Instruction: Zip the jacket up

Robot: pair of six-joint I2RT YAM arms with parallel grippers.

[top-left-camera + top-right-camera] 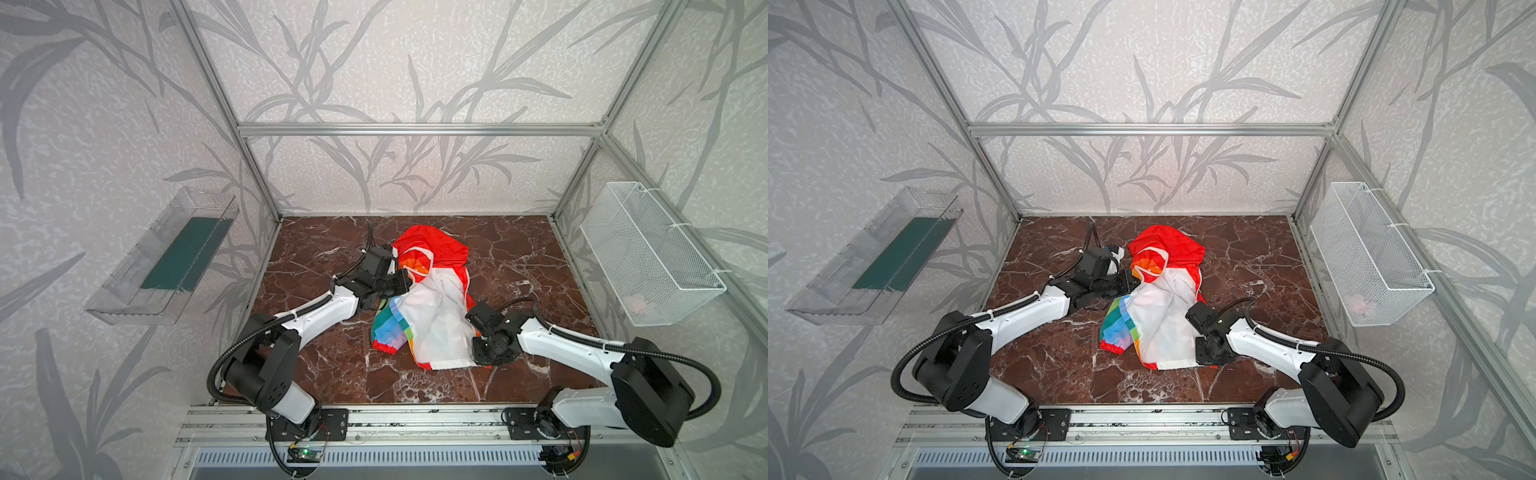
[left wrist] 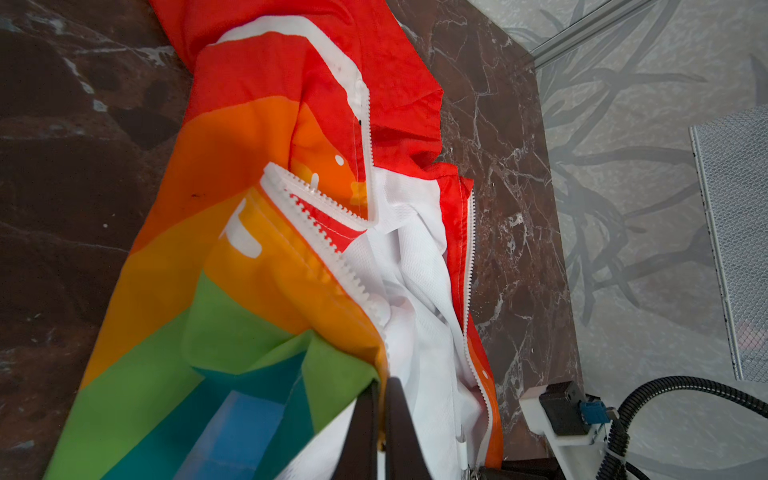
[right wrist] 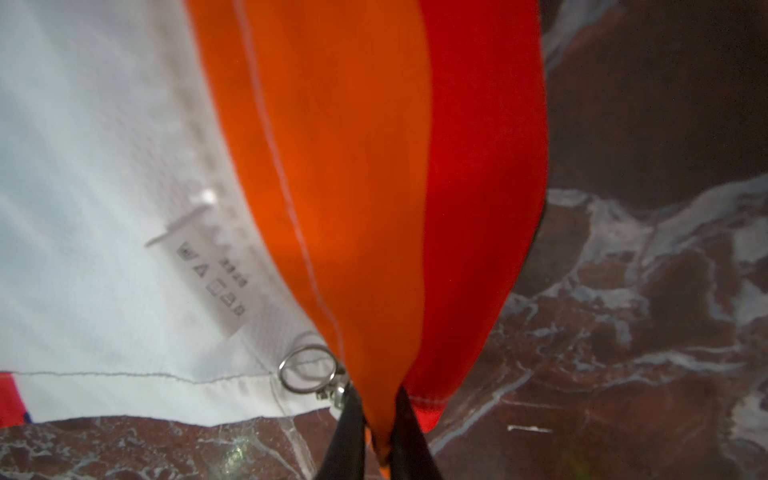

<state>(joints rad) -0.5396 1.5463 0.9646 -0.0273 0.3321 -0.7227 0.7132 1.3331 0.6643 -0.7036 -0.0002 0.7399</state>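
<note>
The jacket (image 1: 432,316) lies crumpled and unzipped in the middle of the marble table, red hood at the back and white lining facing up, as both top views show (image 1: 1163,320). My left gripper (image 1: 409,282) is shut on its rainbow front edge (image 2: 257,249), and the fingertips (image 2: 384,380) pinch cloth beside the open white zipper teeth (image 2: 324,232). My right gripper (image 1: 477,360) is shut on the orange-red bottom corner (image 3: 353,166). There my right gripper (image 3: 380,395) has cloth between its fingers, and a metal zipper-pull ring (image 3: 307,370) lies right beside it.
A clear plastic tray (image 1: 166,257) hangs on the left wall and a white wire basket (image 1: 648,253) on the right wall. Aluminium frame posts (image 1: 266,199) stand at the back corners. Bare brown marble table (image 1: 324,374) shows in front of the jacket.
</note>
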